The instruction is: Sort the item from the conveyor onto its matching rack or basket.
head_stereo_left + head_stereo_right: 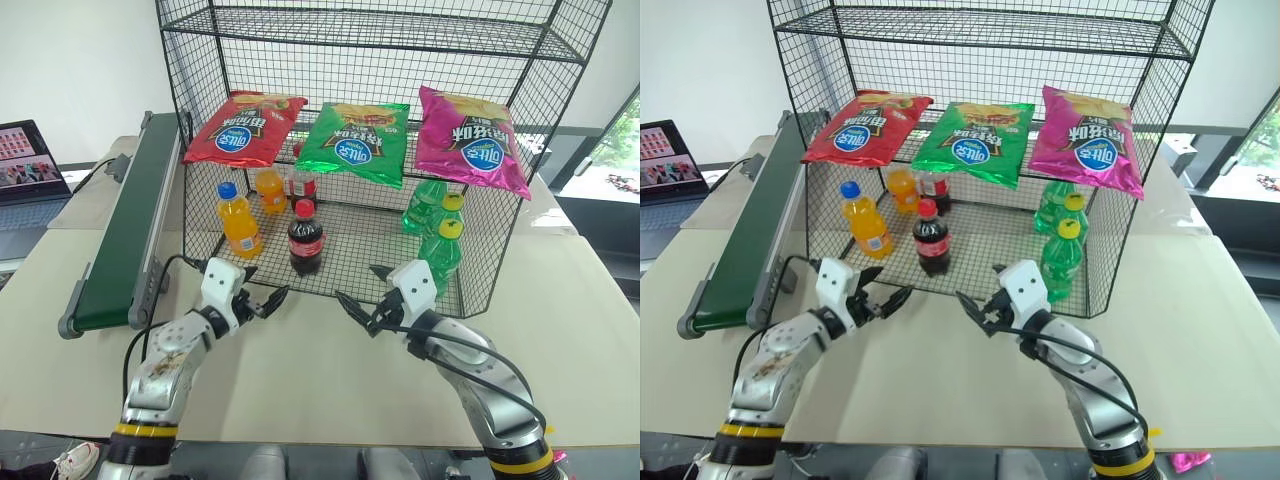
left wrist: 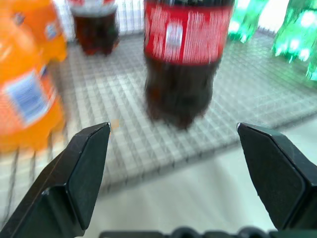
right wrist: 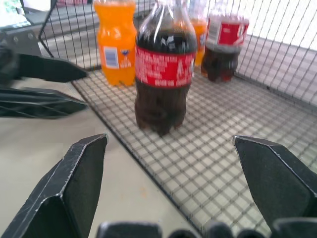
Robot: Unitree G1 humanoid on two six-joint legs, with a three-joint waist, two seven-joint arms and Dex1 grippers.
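The item, a small cola bottle (image 1: pixel 305 238) with a red cap and red label, stands upright near the front edge of the lowest tier of the black wire rack (image 1: pixel 492 235). My left gripper (image 1: pixel 264 287) is open above the table just in front of it, with nothing between its fingers. In the left wrist view the cola bottle (image 2: pixel 185 59) stands beyond the spread fingers (image 2: pixel 84 168). My right gripper (image 1: pixel 362 287) is open too, empty, level with the left one, facing the same bottle (image 3: pixel 163 69). The dark green conveyor (image 1: pixel 125 235) runs along the rack's left side with no item on it.
On the lowest tier stand a second cola bottle (image 1: pixel 302 184) further back, two orange-drink bottles (image 1: pixel 238 222) at the left and green bottles (image 1: pixel 441 240) at the right. Three chip bags (image 1: pixel 355 140) lie on the tier above. A laptop (image 1: pixel 28 165) sits far left.
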